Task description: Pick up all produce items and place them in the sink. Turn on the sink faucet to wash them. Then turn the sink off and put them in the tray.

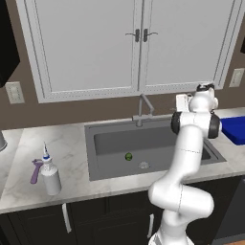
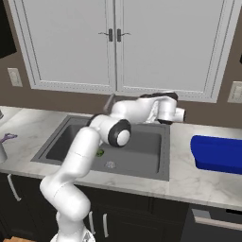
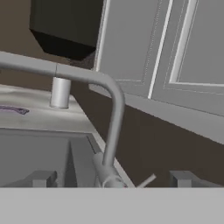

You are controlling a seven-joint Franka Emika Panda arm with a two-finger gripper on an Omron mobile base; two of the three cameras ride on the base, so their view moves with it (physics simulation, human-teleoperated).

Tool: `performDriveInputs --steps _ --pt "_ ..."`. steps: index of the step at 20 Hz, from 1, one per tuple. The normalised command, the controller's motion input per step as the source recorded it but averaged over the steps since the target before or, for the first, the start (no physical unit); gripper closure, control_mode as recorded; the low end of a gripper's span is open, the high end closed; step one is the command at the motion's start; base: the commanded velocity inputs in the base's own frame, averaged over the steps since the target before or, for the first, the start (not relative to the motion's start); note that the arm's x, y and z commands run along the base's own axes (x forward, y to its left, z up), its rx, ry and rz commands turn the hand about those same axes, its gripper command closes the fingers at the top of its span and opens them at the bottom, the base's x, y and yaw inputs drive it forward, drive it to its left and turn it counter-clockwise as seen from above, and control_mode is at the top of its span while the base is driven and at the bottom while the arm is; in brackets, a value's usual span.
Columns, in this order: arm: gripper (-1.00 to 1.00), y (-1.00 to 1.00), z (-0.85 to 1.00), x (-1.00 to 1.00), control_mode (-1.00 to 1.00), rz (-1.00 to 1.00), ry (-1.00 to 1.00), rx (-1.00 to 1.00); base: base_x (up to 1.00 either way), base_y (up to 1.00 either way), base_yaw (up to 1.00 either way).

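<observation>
The lime lies on the floor of the sink, a little left of the round drain and well clear of the walls, so the first part of the job looks done and the step in hand is, by my judgement, turning on the water. The sink faucet stands at the back rim, its spout angled out over the basin; in the hand view its stem rises just ahead of the tool, with the thin side lever poking out low beside the base. The tool is released, its two fingertips spread wide to either side of the stem's foot, grasping nothing. To do this well, the tool should go for the lever and not the stem: line one finger up against the lever's side and push it in a short, steady arc, without clamping the spout or shoving the whole fixture. Since the lever is slim, a glancing contact could slip off, so approach slowly and squarely. The arm reaches across the basin, so keep the elbow high to avoid disturbing the lime. The blue tray waits on the table at the right, and the spray bottle with the purple tool stands at the left, out of the way.
</observation>
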Motion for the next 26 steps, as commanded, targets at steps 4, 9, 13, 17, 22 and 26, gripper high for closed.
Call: performDriveInputs --steps 4,9,13,17,22,26 --pt "-1.0 0.0 0.58 -0.92 -1.0 -0.1 -0.14 -0.05 0.0 0.0 0.0" --pt "-1.0 0.0 0.64 -0.99 -1.0 -0.12 -0.14 -0.07 0.0 0.0 0.0" --pt "-1.0 0.14 0.72 -0.94 -1.0 -0.12 -0.12 -0.08 0.0 0.0 0.0" --pt "-1.0 0.48 0.8 -0.73 -1.0 -0.11 -0.09 -0.13 0.0 0.0 0.0" --pt "-1.0 0.65 0.74 -0.54 -1.0 -0.1 -0.01 -0.14 0.0 0.0 0.0" --pt "-1.0 0.7 0.59 -0.5 -1.0 -0.14 0.1 -0.08 0.0 0.0 0.0"
